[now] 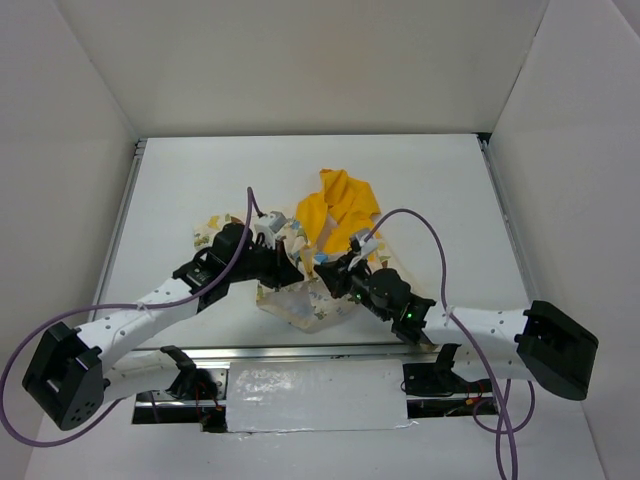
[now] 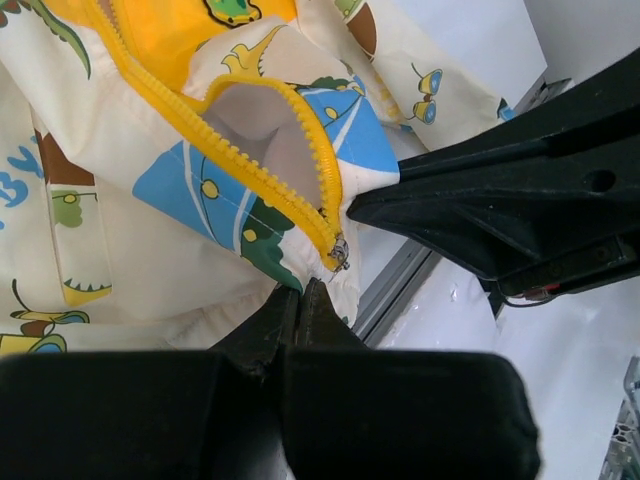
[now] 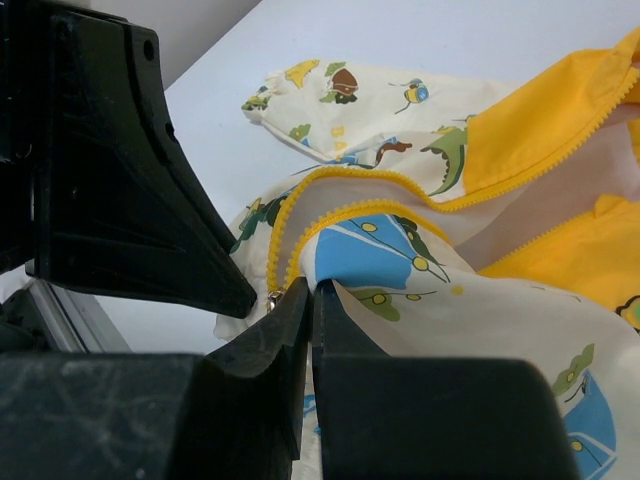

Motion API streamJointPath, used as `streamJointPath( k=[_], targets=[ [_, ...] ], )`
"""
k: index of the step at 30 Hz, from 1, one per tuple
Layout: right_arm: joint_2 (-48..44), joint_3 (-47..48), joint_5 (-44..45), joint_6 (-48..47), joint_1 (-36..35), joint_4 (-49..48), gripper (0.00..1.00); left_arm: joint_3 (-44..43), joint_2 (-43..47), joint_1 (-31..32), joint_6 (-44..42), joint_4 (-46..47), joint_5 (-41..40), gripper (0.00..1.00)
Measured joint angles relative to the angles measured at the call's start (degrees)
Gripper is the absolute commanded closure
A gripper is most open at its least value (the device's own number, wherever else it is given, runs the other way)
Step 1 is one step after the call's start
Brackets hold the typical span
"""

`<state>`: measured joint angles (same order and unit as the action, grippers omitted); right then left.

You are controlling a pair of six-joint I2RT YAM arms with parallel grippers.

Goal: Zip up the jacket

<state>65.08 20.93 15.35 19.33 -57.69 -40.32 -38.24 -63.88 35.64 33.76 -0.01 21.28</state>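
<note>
The jacket lies crumpled mid-table, cream with cartoon print, its yellow hood toward the back. The front is open and the yellow zipper strip runs down to a small metal slider at the hem. My left gripper is shut on the jacket's hem just below the slider in the left wrist view. My right gripper is shut on the blue-printed fabric beside the zipper's lower end in the right wrist view. The slider shows just left of it. The two grippers nearly touch.
An aluminium rail runs along the table's near edge, close under the jacket's hem. A silver taped panel lies between the arm bases. White walls enclose the table on three sides. Purple cables loop above both arms.
</note>
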Motion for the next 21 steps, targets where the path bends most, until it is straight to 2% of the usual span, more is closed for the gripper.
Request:
streamJointPath(
  k=[8,9,10,16,20,21],
  targets=[
    [3.02,4.81,-4.85,1.70,1.62,7.98,1.00,-0.02,-2.01,1.86,-1.60,-1.64,-3.61,1.00],
    [3.48,5.20,-5.18,2.40,1.66,8.70,0.98,0.00,-2.38,1.86,-1.86,-1.79,-3.67,1.00],
    [3.67,5.22,-5.33,3.43,1.73,9.42,0.92,0.02,-2.69,1.86,-1.90,-1.81,-3.61,1.00],
    [3.54,4.42,-6.93,8.26,1.88,10.97,0.86,0.70,-4.33,2.08,-1.90,-1.66,-2.78,1.00],
    [2.03,4.13,-8.02,10.84,1.86,13.55,0.72,1.60,-5.03,2.32,-1.53,-0.81,-0.92,1.00],
    [1.25,4.15,-8.02,11.32,1.86,14.60,0.65,1.68,-5.20,2.43,-1.14,-0.28,-0.13,1.00]
  ],
)
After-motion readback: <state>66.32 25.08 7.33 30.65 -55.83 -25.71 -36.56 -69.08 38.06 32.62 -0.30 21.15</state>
